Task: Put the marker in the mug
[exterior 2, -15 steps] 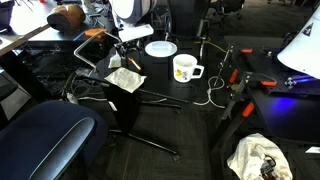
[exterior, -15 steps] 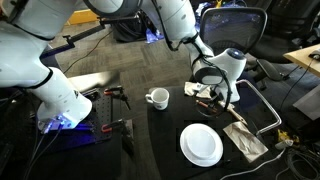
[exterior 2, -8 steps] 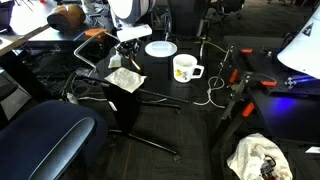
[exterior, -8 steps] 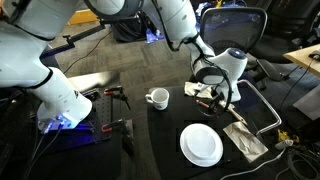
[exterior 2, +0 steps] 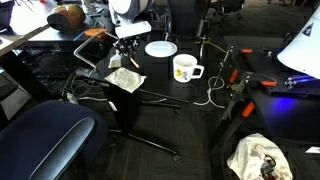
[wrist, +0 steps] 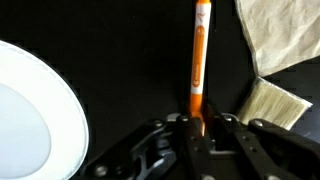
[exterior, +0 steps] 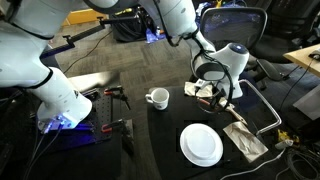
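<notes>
In the wrist view the slim orange marker (wrist: 198, 60) stretches away from my gripper (wrist: 197, 122) over the black table, and both jaws press against its near end. The gripper (exterior: 218, 100) hangs low at the table's edge, beside the white plate (exterior: 201, 145) and well to the side of the white mug (exterior: 156, 98). In the exterior views the marker shows under the gripper (exterior 2: 128, 50). The mug (exterior 2: 184, 68) stands upright with its handle showing.
A crumpled paper cloth (wrist: 280, 35) lies close to the marker's far end, also seen as the cloth (exterior: 243, 138) past the plate (wrist: 30, 110). Red-and-black hand tools (exterior: 112, 92) are clamped to my mounting table. Office chairs (exterior 2: 50, 130) stand around the table.
The jaws have closed onto the marker's end. The arm has hardly shifted, and mug and plate stay where they were.
</notes>
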Controlling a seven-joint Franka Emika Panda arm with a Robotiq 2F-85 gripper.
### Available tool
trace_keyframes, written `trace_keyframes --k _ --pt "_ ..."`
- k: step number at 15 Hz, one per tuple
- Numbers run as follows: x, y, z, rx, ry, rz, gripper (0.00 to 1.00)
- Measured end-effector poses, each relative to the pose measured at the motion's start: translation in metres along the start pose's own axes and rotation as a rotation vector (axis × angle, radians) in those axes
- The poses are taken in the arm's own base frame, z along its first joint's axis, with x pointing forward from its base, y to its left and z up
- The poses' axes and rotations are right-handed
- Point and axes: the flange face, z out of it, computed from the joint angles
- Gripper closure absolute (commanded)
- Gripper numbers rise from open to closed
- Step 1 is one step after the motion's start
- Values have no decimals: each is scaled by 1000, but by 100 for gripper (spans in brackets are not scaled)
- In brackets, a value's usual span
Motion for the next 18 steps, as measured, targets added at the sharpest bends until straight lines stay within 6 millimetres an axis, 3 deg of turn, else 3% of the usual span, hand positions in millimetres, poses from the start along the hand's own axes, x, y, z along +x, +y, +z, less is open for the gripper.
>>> trace_keyframes --k 4,9,18 --pt "-14 2 -41 11 5 -10 95" --pt "-48 10 -93 -23 36 -109 95" --pt "-93 54 -189 -35 55 -410 95"
